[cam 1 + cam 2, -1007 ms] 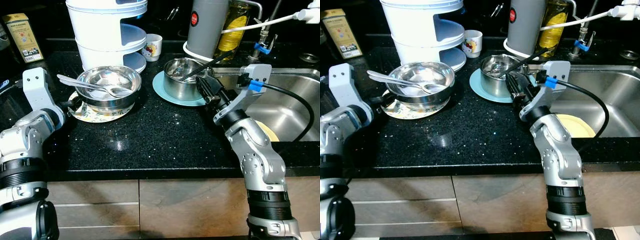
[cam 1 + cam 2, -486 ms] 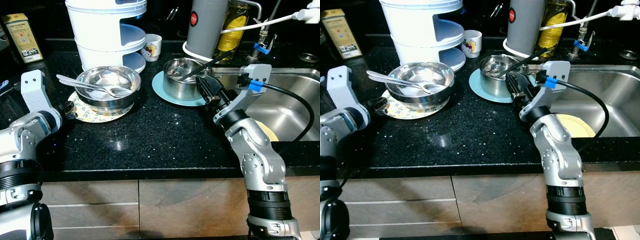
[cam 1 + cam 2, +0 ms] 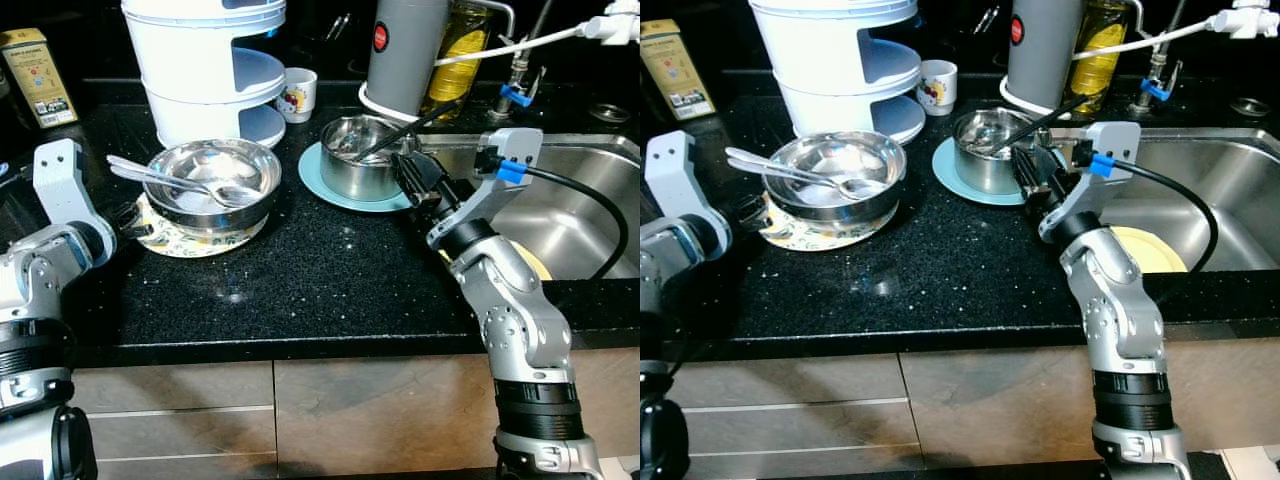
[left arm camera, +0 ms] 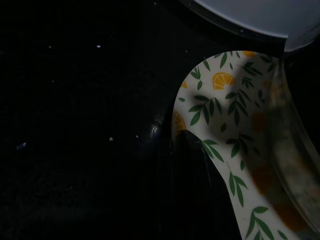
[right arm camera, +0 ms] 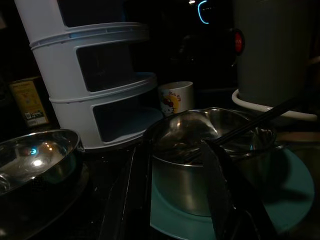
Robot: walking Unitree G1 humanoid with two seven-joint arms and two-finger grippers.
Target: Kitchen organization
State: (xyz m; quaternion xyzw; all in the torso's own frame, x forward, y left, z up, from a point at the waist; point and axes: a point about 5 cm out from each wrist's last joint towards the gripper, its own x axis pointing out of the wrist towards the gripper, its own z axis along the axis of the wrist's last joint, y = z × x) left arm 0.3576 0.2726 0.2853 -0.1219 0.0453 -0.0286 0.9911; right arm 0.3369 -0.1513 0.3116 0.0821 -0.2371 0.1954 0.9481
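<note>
You are facing a black speckled table (image 3: 300,290) with a steel sink (image 3: 590,200) at its 3 o'clock end. Your left tool (image 3: 128,222) sits at 9 o'clock, its tip at the rim of the lemon-print plate (image 3: 170,243) under the wide steel bowl (image 3: 212,180), which holds a spoon (image 3: 175,178); whether it grips, you cannot tell. At 12 o'clock stands a white tiered container (image 3: 205,60). Your right tool (image 3: 412,175), fingers slightly apart, rests beside the small steel pot (image 3: 362,160) on the teal plate (image 3: 320,180).
</note>
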